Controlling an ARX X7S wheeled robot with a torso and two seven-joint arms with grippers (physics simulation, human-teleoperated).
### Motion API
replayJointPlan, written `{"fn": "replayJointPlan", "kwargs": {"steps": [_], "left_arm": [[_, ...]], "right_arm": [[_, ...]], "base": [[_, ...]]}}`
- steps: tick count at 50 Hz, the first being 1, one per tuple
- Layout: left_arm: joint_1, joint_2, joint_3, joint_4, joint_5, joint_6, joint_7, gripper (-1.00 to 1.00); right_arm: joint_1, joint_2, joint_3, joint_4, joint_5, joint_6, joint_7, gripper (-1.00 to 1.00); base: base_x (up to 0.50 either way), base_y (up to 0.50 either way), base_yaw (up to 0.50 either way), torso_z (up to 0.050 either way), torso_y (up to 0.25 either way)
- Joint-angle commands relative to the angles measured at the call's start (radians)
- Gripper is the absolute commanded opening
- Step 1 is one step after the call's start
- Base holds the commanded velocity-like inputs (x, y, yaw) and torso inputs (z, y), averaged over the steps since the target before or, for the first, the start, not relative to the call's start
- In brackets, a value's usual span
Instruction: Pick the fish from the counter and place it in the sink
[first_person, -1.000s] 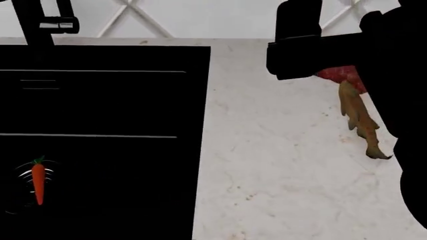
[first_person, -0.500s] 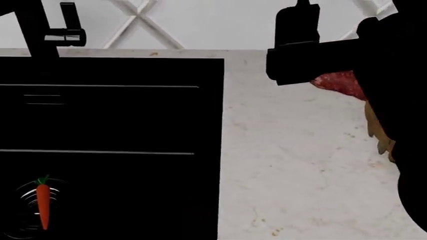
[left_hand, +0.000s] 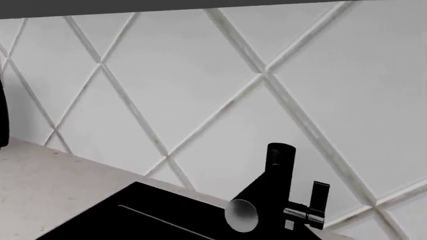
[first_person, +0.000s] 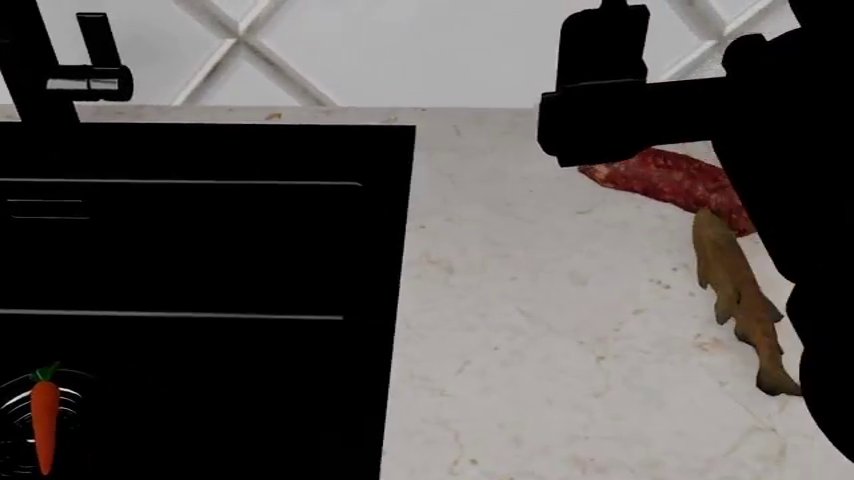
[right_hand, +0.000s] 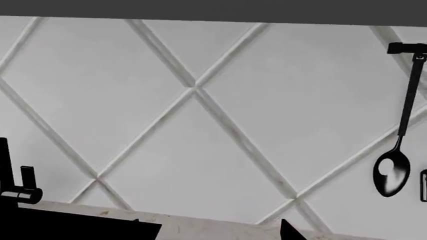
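Note:
The fish (first_person: 738, 298), slim and tan-brown, lies on the white marble counter (first_person: 561, 330) at the right in the head view, its tail pointing towards me. Its head end touches a red sausage (first_person: 671, 178). The black sink (first_person: 200, 250) fills the left of that view, and also shows in the left wrist view as the sink (left_hand: 133, 215). My right arm (first_person: 607, 100) hangs as a black mass above and to the right of the fish. Its fingers cannot be made out. The left gripper does not show in any view.
A small orange carrot (first_person: 44, 425) lies in the sink's near left corner. The black faucet (first_person: 54, 65) stands behind the basin against the diamond-tiled wall. A black spoon (right_hand: 393, 170) hangs on that wall, seen in the right wrist view.
The head view has shifted, so the sink edge sits further left and the carrot lower. The fish, mostly hidden behind my right arm half a second ago, now shows almost whole.

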Motion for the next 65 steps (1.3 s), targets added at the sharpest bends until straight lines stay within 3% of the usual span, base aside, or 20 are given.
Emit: {"fn": "replayJointPlan", "kwargs": {"steps": [1, 18, 24, 52, 65], "left_arm": [[-0.009, 0.01, -0.016, -0.008, 0.01, -0.006, -0.005, 1.0], [-0.004, 0.005, -0.027, -0.006, -0.016, -0.007, -0.022, 1.0], [0.001, 0.001, -0.03, -0.009, -0.024, -0.004, -0.026, 1.0], [0.049, 0.002, -0.039, -0.037, -0.043, 0.04, -0.035, 1.0], [0.07, 0.004, -0.046, -0.03, -0.049, 0.044, -0.044, 1.0]], "right_arm": [[0.0, -0.007, 0.009, 0.005, -0.005, -0.013, -0.017, 1.0], [-0.009, 0.024, -0.005, -0.001, 0.011, -0.01, -0.016, 1.0], [0.009, 0.056, -0.011, 0.092, 0.122, 0.039, 0.059, 1.0], [-0.056, 0.135, -0.061, 0.371, -0.005, 0.008, -0.026, 1.0], [-0.01, 0.133, -0.192, 0.482, -0.146, -0.011, -0.111, 1.0]], "base": [[0.0, 0.0, 0.0, 0.0, 0.0], [0.06, 0.0, 0.0, 0.0, 0.0], [0.0, 0.0, 0.0, 0.0, 0.0], [0.0, 0.0, 0.0, 0.0, 0.0], [0.0, 0.0, 0.0, 0.0, 0.0]]}}
